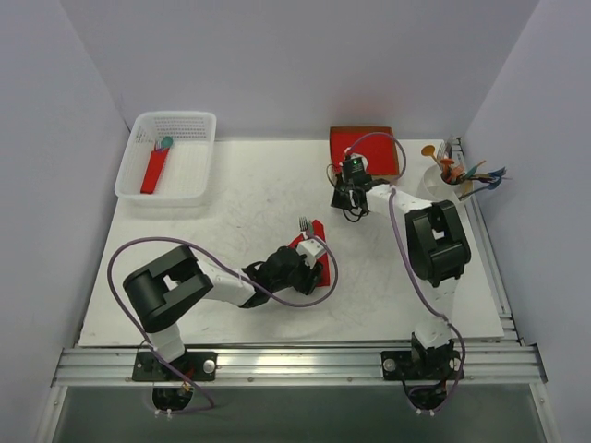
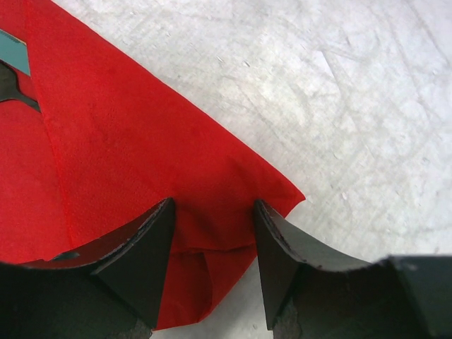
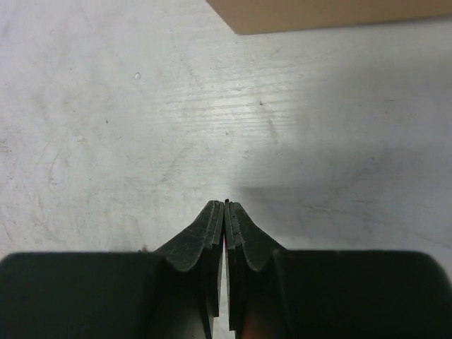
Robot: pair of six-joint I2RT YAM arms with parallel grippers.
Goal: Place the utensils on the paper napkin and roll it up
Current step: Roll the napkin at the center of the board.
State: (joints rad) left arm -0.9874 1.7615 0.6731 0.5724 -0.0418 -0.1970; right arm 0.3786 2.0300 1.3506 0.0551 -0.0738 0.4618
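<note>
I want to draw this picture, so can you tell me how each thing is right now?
paper napkin: flat on the table, near corner folded over.
fork: mostly hidden, tines sticking out by the napkin.
left gripper: jaws open over the napkin's corner.
right gripper: jaws shut, empty.
basket: holds one red roll.
cup: upright, holding colourful cutlery.

**Where things lie on the worktop**

The basket [image 1: 175, 117] sits at the far left corner of the worktop [image 1: 240, 194], with a roll [image 1: 153, 172] lying in it. At the far edge, right of the middle, lies the napkin stack [image 1: 346, 140]. Right of it, at the far right corner, stands the cup [image 1: 441, 180] holding the cutlery bunch [image 1: 462, 171]. The right pincer [image 1: 349, 198] is just before the stack. Near the middle lies the paper napkin [image 1: 319, 228] with the utensils [image 1: 304, 223] on it, tines showing at its far end. The left pincer [image 2: 214, 208] is over the napkin's near part, astride its edge beside one corner.
</note>
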